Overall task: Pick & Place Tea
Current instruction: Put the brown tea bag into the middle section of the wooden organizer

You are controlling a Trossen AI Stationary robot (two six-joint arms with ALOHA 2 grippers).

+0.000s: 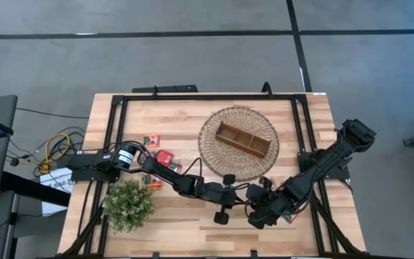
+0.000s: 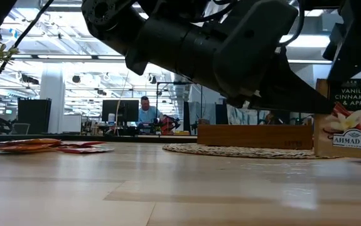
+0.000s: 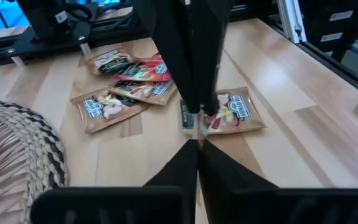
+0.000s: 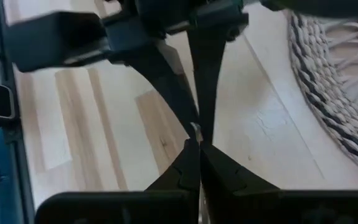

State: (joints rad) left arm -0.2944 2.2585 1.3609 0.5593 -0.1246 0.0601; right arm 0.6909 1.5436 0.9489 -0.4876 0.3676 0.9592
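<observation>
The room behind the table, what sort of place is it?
Probably an open office or lab: a person sits at a monitor under ceiling lights, far behind the wooden table.

Light wooden table [image 1: 192,223] in a black frame, round woven mat [image 1: 214,147] toward its far side, brown three-compartment wooden tray [image 1: 243,139] lying on the mat, bushy potted plant [image 1: 128,205] at the near left corner, yellow cables [image 1: 57,144] on the grey floor, a seated person [image 2: 145,112] at a desk far behind.

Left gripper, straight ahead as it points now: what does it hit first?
Probably the tea sachet pinched edge-on in the right gripper, right at the left gripper's tips; depth is unclear.
</observation>
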